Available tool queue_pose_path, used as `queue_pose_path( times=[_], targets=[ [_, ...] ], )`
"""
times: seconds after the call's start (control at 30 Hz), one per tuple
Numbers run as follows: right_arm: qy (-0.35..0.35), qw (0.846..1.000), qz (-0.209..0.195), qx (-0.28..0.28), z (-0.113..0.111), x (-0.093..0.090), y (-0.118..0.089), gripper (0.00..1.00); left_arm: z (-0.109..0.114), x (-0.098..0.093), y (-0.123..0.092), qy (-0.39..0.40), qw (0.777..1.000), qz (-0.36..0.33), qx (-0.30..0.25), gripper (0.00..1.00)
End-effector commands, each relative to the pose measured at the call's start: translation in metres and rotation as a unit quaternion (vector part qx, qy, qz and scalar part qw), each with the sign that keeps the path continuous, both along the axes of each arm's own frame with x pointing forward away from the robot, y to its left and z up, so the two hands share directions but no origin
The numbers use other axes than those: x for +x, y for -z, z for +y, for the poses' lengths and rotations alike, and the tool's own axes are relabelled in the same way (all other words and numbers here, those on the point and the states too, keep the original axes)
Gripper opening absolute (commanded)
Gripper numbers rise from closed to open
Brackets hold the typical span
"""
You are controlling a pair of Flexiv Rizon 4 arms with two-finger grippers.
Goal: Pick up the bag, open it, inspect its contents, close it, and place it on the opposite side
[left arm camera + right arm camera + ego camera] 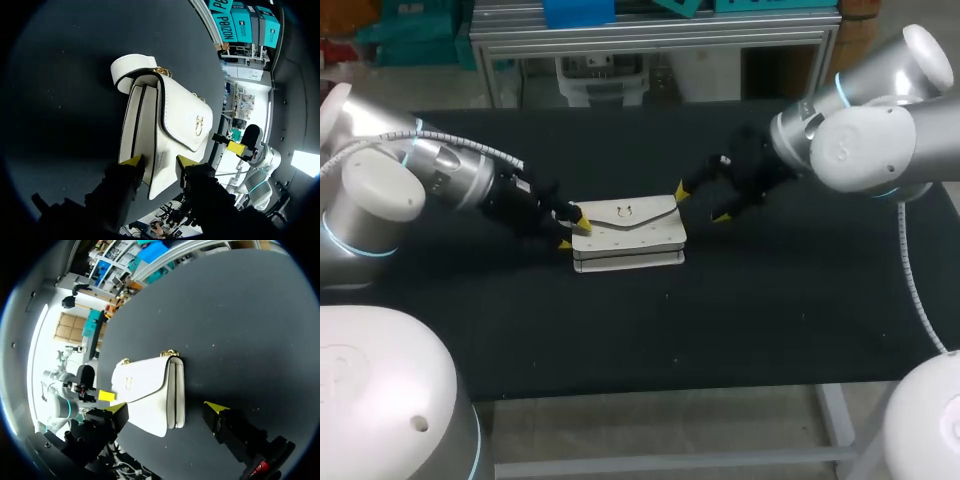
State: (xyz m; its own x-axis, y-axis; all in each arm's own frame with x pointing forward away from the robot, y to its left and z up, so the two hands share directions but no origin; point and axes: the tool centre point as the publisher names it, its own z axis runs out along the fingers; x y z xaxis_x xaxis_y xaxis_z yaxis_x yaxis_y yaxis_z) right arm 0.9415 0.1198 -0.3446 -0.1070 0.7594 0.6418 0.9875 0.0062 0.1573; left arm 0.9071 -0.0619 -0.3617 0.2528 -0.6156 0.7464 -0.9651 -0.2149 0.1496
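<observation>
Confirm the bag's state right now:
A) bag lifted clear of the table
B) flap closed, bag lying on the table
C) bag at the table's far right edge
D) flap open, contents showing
B: the white bag lies near the middle of the table, with its flap folded down over the front and nothing of its inside showing.

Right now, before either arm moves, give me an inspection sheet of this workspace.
Surface: black table.
Job's things: white bag lying mid-table, flap shut, clasp up.
Clutter: nothing seen.
Grippers: left gripper at the bag's left end, grip cannot be told; right gripper off its right end, jaws open, not touching.
Cables: white hose along the left arm, another by the right.
Surroundings: metal shelf frame with teal and blue boxes behind the table.
</observation>
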Motion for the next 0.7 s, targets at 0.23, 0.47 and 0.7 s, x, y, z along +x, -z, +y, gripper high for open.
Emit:
queue_pose_path(
  times=[0.23, 0.47, 0.7],
  targets=[
    [-0.068, 0.996, 0.024, -0.055, -0.036, 0.012, -0.016, 1.0, -0.003, 0.016, 0.009, 0.015, 0.999, -0.015, 0.028, 0.0],
    [-0.123, 0.986, 0.021, -0.108, -0.081, 0.016, -0.03, 1.0, 0.012, 0.033, 0.006, 0.047, 0.997, -0.037, 0.05, 0.0],
    [-0.146, 0.982, 0.024, -0.119, -0.094, 0.017, -0.034, 1.0, 0.026, 0.045, 0.002, 0.097, 0.99, -0.039, 0.098, 0.0]
  ],
)
